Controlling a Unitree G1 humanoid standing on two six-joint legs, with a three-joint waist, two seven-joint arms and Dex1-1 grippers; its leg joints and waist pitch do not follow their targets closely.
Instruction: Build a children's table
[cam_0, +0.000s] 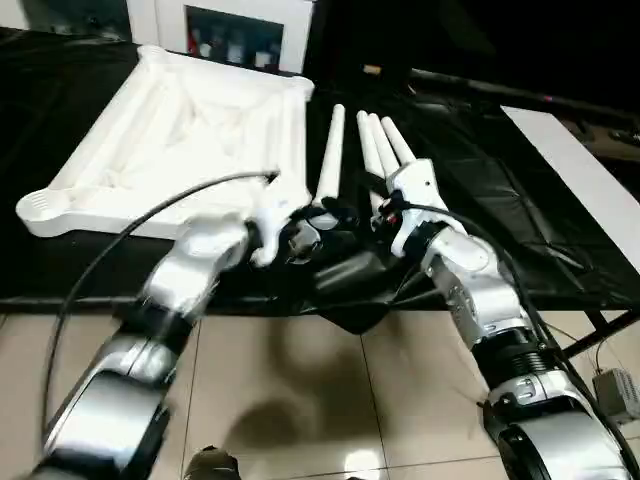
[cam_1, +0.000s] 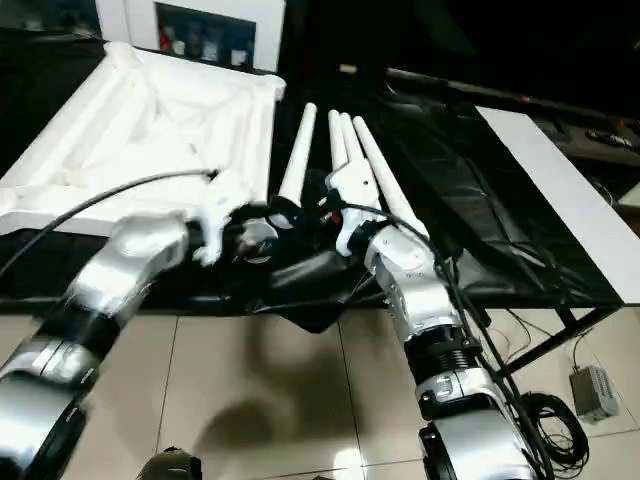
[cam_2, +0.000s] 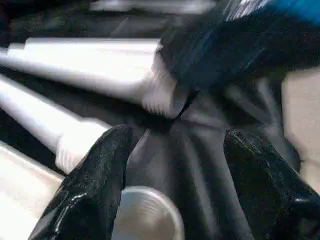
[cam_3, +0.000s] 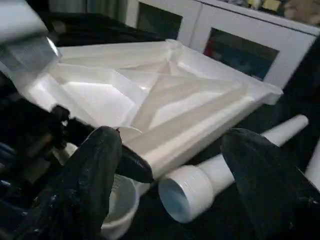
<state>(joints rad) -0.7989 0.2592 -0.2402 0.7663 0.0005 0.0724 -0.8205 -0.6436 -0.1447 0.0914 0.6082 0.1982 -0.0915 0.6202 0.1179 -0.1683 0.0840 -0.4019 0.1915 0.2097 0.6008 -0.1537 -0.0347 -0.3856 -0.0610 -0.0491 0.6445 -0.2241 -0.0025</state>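
Note:
The white tabletop (cam_0: 170, 130) lies upside down at the back left of the black-covered bench, ribs and corner sockets facing up. Several white legs (cam_0: 331, 150) lie side by side to its right, with their ends toward me. My left gripper (cam_0: 308, 232) hovers at the near end of the leftmost leg. Its fingers (cam_2: 95, 185) stand open over black cloth, with threaded leg ends (cam_2: 160, 97) just ahead. My right gripper (cam_0: 385, 212) sits over the near ends of the other legs. It is open, and a hollow leg end (cam_3: 187, 200) lies between and beyond its fingers (cam_3: 95, 170).
Black cloth (cam_0: 480, 200) covers the bench and hangs over its front edge. A flat white board (cam_0: 590, 190) lies at the right. A white cabinet (cam_0: 240, 30) stands behind. Tiled floor (cam_0: 320, 400) is in front, with a cable box (cam_0: 615, 392) at the right.

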